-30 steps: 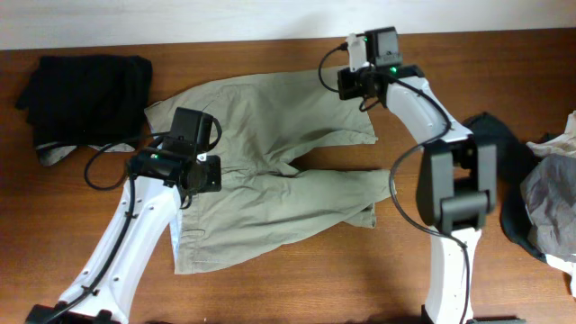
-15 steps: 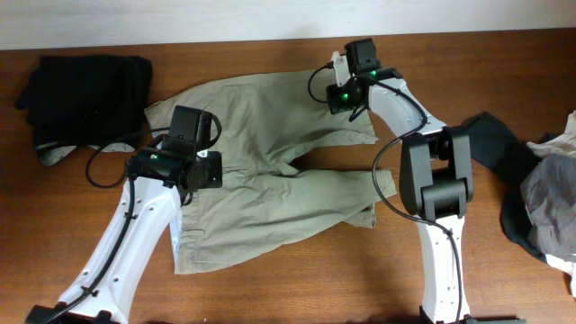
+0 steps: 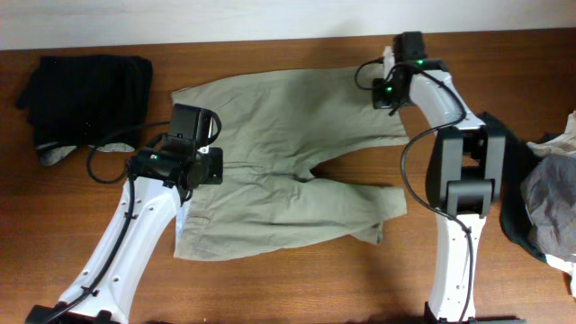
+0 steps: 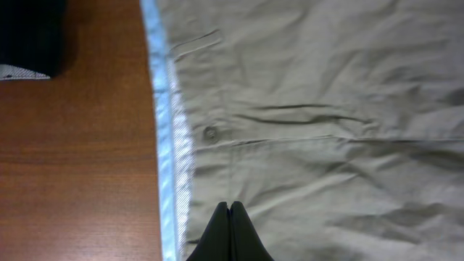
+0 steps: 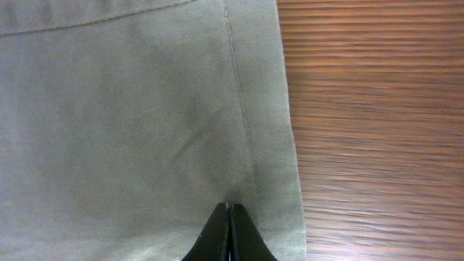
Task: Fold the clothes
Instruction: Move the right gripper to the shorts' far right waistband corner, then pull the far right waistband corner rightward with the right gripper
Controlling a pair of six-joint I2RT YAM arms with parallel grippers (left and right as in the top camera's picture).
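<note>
The shorts (image 3: 288, 171) lie spread flat mid-desk, toward the far edge — no fold made yet. The left gripper (image 4: 230, 206) is closed in the air above the fabric beside the waistband (image 4: 165, 145). The right gripper (image 5: 229, 207) is pinched closed at the leg hem (image 5: 290, 145). The black garment (image 3: 85, 90) in the far-left corner is not yet handled.

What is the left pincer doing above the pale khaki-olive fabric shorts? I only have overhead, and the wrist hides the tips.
Observer: In the left wrist view the left pincer is shut, with its tips meeting in the air above the pale khaki-olive fabric shorts just inside the light-blue waistband lining.
Operator: Near the fly?
Observer: Yes, the small round button sits just ahead of the tips.
Operator: Right side?
Observer: The right pincer is shut on a leg hem, right at its stitch line, with the brown wooden table showing beside the edge.
</note>
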